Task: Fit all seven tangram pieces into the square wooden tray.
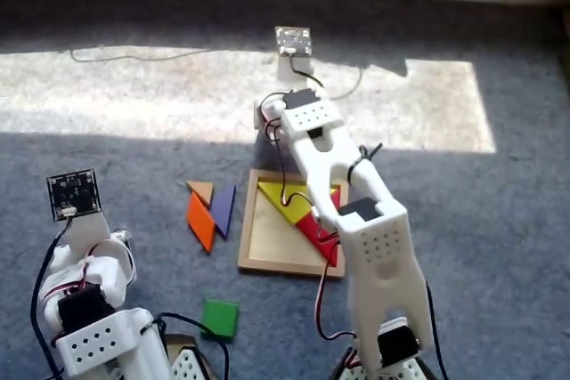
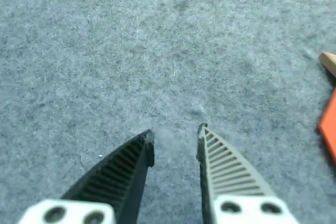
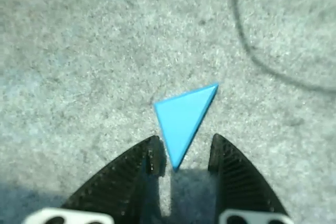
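Triangle (image 3: 185, 114) lies flat on the carpet (image 3: 79, 51), only its tip between the right gripper's (image 3: 185, 139) parted jaws. Closing there may squirt it out. The left gripper (image 2: 176, 129) hangs open.

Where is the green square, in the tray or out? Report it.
Out. The green square lies flat on the carpet, apart from the wooden tray.
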Motion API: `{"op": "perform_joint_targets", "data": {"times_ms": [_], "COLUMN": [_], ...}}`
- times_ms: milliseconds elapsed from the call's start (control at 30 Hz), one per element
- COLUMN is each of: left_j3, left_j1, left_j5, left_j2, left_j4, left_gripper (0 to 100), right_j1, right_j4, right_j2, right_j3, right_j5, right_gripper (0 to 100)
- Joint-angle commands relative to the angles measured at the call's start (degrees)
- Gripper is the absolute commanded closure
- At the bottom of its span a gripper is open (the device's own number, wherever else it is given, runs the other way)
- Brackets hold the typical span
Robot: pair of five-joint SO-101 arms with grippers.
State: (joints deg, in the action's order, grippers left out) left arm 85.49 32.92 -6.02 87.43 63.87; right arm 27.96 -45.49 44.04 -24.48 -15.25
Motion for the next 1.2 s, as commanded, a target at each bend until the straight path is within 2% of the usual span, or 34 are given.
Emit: {"op": "perform_joint_targets", "data": {"times_ms": [0,267,433,467,833,967,1167], "left_j3": [-0.48,-0.48,-0.48,-0.48,-0.4,-0.4,-0.4], "left_j1": [0.48,0.48,0.48,0.48,0.4,0.4,0.4], "left_j5": [-0.53,-0.53,-0.53,-0.53,-0.53,-0.53,-0.53], "left_j2": [0.48,0.48,0.48,0.48,0.48,0.48,0.48], "left_j4": [0.09,0.09,0.09,0.09,0.09,0.09,0.0], "left_gripper": [86,86,86,86,86,86,86], "right_j1": [0.4,-1.1,-2.07,-2.07,-0.75,0.66,6.55], "right_j4": [6.73,19.12,22.55,22.9,22.73,19.56,15.87], "right_j2": [-0.66,-1.01,-0.75,-0.66,6.37,6.11,1.1], "right_j3": [-1.45,5.23,5.32,5.41,6.29,6.29,7.08], "right_j5": [-0.18,0.26,0.0,0.0,0.44,4.57,10.9], "right_gripper": [84.3,84.8,99.4,99.5,98.7,98.7,98.8]}}
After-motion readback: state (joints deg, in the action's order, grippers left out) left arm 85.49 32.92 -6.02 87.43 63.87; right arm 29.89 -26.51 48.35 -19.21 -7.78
